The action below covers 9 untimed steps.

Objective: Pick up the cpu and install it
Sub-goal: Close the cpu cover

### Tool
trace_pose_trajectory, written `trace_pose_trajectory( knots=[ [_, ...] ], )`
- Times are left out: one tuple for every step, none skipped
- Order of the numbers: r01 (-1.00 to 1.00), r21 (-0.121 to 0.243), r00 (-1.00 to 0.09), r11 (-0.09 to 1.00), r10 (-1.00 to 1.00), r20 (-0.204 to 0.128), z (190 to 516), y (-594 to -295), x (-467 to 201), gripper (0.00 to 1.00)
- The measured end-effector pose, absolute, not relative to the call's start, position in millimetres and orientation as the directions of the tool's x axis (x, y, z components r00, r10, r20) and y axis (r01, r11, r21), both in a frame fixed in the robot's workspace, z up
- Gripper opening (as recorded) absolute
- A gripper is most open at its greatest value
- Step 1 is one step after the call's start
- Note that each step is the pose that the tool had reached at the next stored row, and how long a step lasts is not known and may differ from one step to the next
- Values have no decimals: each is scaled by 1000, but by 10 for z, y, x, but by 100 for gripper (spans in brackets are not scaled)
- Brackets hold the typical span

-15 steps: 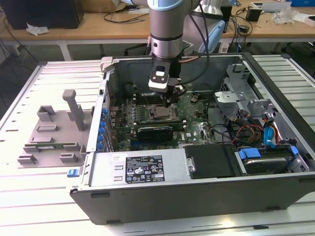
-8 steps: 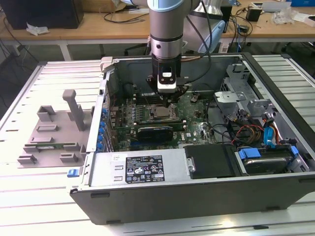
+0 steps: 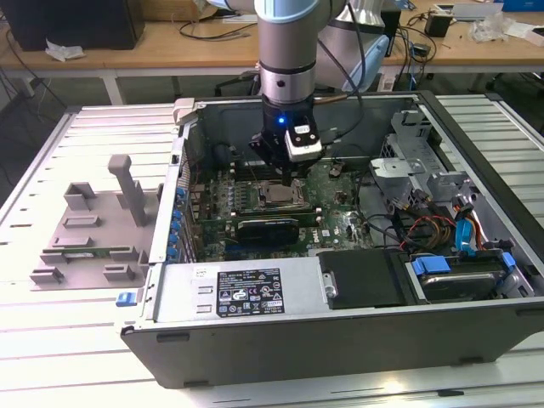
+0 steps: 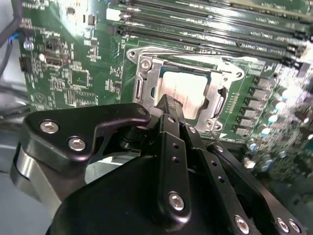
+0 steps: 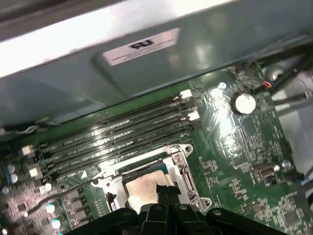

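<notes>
In the exterior view, an open computer case is seen lying on the slatted bench. A printed label is fixed to its grey metal cover, and the print cannot be made out. A grey plastic tray is set just beside the case, on the exterior view's left. The gripper hangs inside the case over the cpu, which is seated in the motherboard socket.

In the second wrist view, the cpu is shown as a flat square with a silver-grey top, framed by the metal socket bracket. The fingers are drawn together on nothing, with their tips at the cpu's edge.

In the first wrist view, the gripper is seen over the cpu, beside rows of memory slots. A white sticker is carried on the case wall, and its print is not legible.
</notes>
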State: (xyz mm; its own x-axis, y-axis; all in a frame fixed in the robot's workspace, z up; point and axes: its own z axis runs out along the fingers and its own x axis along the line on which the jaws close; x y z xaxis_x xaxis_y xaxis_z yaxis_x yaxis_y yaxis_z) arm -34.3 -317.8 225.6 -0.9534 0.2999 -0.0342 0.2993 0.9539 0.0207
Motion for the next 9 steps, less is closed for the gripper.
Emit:
trace_pose_trajectory(
  knots=[
    [279, 20, -960, 960, 280, -34, 2254, -3178, -343, 11],
    [250, 20, -967, 968, 251, -35, 2251, -3178, -343, 11],
    [225, 19, -974, 974, 226, -35, 2249, -3178, -342, 11],
    [208, 18, -977, 978, 209, -35, 2247, -3178, -343, 11],
    [178, 18, -983, 984, 178, -35, 2244, -3178, -343, 11],
    [145, 17, -989, 989, 146, -35, 2240, -3178, -343, 11],
    [127, 16, -991, 992, 127, -35, 2238, -3178, -343, 11],
    [105, 16, -994, 994, 106, -35, 2236, -3178, -343, 11],
    [76, 15, -996, 997, 77, -35, 2233, -3178, -343, 11]
  ],
)
